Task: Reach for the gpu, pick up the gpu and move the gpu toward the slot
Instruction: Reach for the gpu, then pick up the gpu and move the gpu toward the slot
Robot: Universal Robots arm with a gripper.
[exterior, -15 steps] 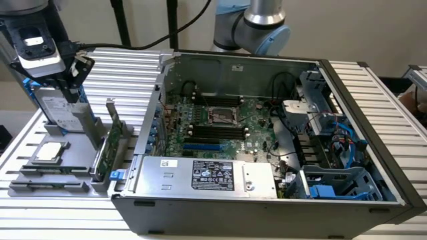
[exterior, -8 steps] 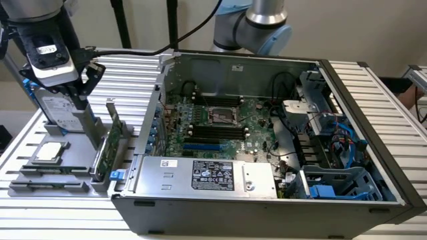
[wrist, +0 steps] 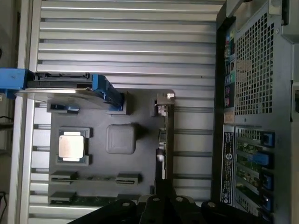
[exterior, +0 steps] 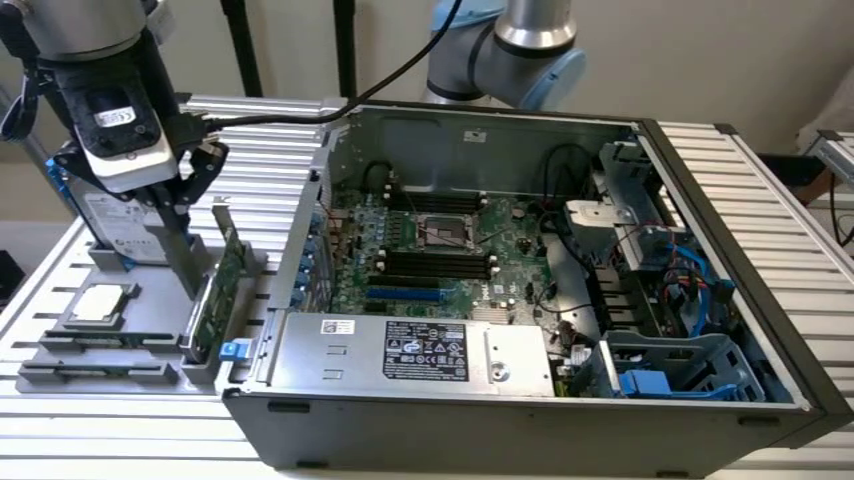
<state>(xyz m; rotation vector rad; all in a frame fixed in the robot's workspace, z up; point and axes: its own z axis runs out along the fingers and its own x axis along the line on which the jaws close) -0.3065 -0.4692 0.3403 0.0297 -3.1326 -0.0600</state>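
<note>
Ribbed metal table (exterior: 781,230), open computer case (exterior: 467,432) stands on it, grey parts holder (exterior: 150,300) lies just beside the case

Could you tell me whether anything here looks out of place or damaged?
Nothing stands out: the gpu stands on edge in the grey tray, the chip lies flat in its pocket, and the hard drive stands upright on the same tray.

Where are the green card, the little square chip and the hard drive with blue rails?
gpu (exterior: 218,290), exterior view, on the green board's face.
square chip (wrist: 71,144), wrist view, middle of its silver lid.
hard drive (wrist: 56,90), wrist view, on its silver edge.
</note>
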